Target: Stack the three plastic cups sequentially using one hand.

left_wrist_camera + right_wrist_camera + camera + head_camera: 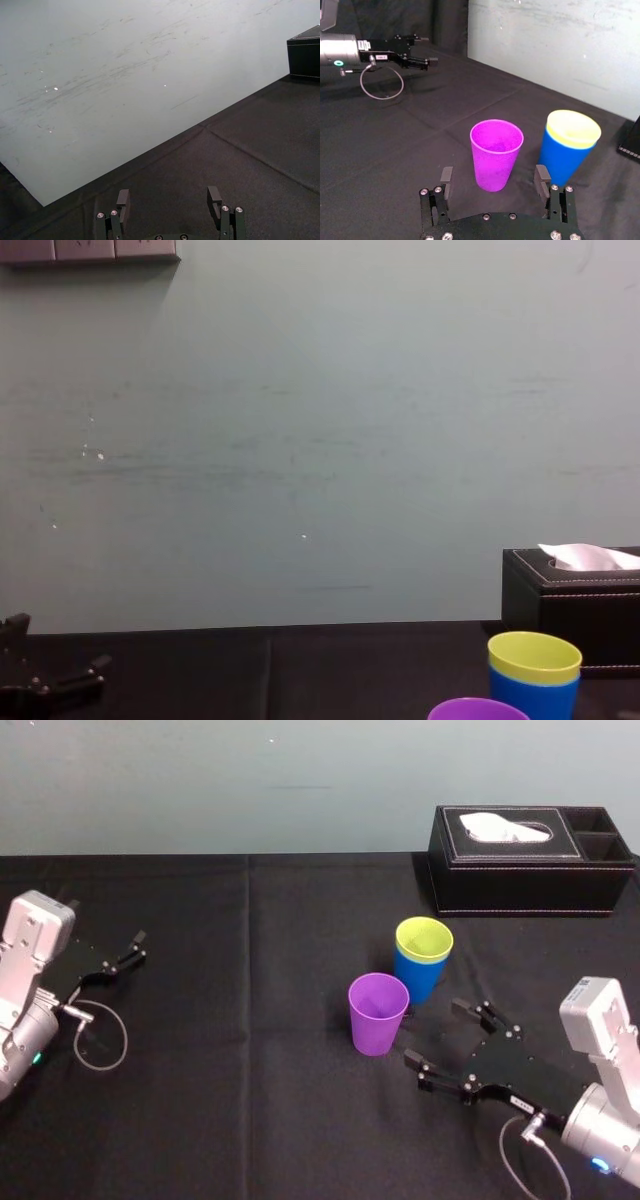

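Observation:
The purple cup (378, 1012) stands upright near the table's middle, also seen as the purple cup (496, 153) and the purple cup (478, 709). Just behind and right of it the yellow-green cup (424, 940) sits nested inside the blue cup (413, 977); both show again as the yellow-green cup (573, 128) in the blue cup (563, 157). My right gripper (447, 1037) hangs open a little to the right of the purple cup, nothing between its fingers; in its own wrist view the right gripper (495, 181) faces the purple cup. My left gripper (122, 957) rests open at the table's left, far from the cups.
A black tissue box (530, 858) stands at the back right of the black table (250, 1120). A pale wall rises behind the table's far edge. A loop of cable (100, 1035) lies by the left arm.

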`<state>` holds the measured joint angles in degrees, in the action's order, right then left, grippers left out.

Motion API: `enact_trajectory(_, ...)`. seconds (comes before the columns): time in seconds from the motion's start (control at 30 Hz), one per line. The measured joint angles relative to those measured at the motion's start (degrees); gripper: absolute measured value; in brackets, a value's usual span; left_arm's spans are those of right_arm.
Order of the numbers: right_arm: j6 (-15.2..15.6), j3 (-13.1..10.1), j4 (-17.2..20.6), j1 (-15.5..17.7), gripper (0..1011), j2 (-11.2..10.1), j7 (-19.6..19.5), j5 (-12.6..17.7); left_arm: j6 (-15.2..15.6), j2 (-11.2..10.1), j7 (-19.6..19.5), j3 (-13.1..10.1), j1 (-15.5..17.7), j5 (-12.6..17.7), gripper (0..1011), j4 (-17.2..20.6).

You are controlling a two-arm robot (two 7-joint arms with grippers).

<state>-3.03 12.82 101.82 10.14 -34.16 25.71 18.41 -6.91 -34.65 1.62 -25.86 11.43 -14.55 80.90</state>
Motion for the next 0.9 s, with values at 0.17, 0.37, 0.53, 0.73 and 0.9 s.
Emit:
enact_trajectory(0.17,0.13,0.54,-1.61,-0.53,1003,1.15,-0.15,0.31,0.0,0.0,0.0,0.0,0.0,0.0,1012,0.0)
enact_trajectory(0.37,0.84,1.85,-4.32,-2.63,1003,3.03,-0.2,0.86,0.0,0.0,0.0,0.0,0.0,0.0,1011,0.0)
enact_trajectory(0.53,1.24,3.2,-6.12,-4.46,1003,4.08,-0.17,0.68,0.0,0.0,0.0,0.0,0.0,0.0,1011,0.0)
enact_trajectory(0.73,1.63,4.28,-7.51,-5.97,1003,4.9,-0.15,0.35,0.0,0.0,0.0,0.0,0.0,0.0,1011,0.0)
enact_trajectory(0.9,1.66,5.04,-8.69,-7.24,1003,5.64,-0.15,0.0,0.0,0.0,0.0,0.0,0.0,0.0,1011,0.0)
